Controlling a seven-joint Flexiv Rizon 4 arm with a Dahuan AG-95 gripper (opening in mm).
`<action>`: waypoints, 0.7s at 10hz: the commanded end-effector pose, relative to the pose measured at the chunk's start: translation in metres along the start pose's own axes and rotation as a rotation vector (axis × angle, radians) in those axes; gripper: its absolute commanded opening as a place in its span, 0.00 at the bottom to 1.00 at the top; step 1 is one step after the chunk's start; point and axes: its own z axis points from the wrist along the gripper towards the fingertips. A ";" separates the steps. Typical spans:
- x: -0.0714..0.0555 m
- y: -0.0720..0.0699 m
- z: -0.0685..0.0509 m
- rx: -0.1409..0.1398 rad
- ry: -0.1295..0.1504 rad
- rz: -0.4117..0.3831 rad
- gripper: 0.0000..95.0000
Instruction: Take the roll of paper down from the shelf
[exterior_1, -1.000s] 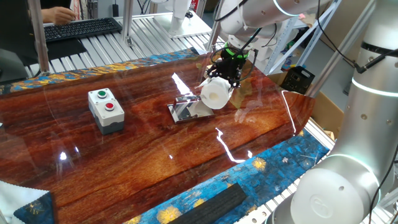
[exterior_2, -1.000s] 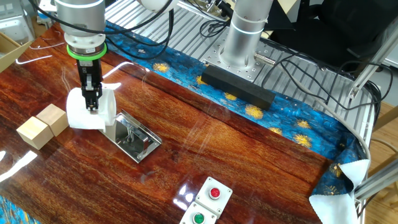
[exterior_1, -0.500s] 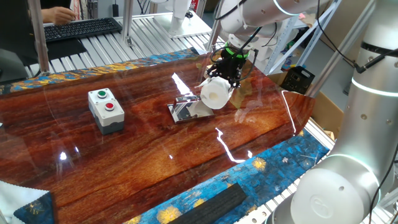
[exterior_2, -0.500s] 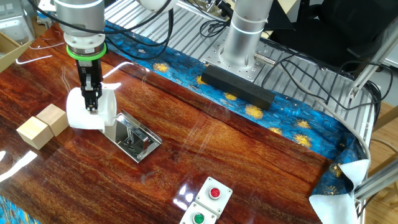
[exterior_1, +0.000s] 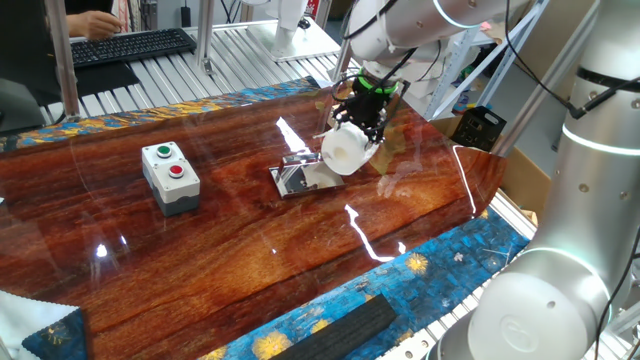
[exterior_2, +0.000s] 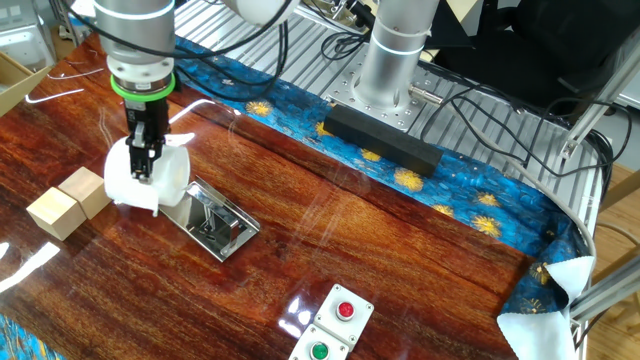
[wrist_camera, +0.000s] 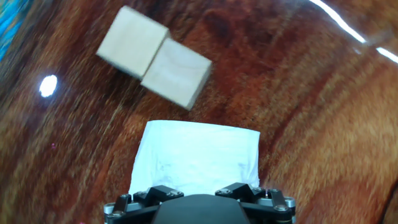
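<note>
The white roll of paper (exterior_1: 344, 150) hangs in my gripper (exterior_1: 356, 128), off the end of the chrome shelf (exterior_1: 297, 176) and a little above the table. In the other fixed view the roll (exterior_2: 150, 178) is tilted, left of the shelf (exterior_2: 215, 219), with my gripper (exterior_2: 143, 165) shut across it from above. In the hand view the roll (wrist_camera: 196, 155) fills the space below my gripper (wrist_camera: 196, 194), over the wood table.
Two tan wooden blocks (exterior_2: 68, 201) lie left of the roll, also in the hand view (wrist_camera: 155, 58). A grey button box (exterior_1: 170, 176) stands left of the shelf. A black bar (exterior_2: 380, 136) lies on the blue cloth edge.
My gripper has tilted slightly with the roll; the roll has turned a little in place.
</note>
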 end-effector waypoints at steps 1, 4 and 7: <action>0.000 -0.001 -0.001 0.000 -0.018 -0.008 0.00; 0.000 -0.001 -0.001 0.001 0.025 0.044 0.00; 0.000 -0.001 -0.001 0.050 0.199 0.006 0.00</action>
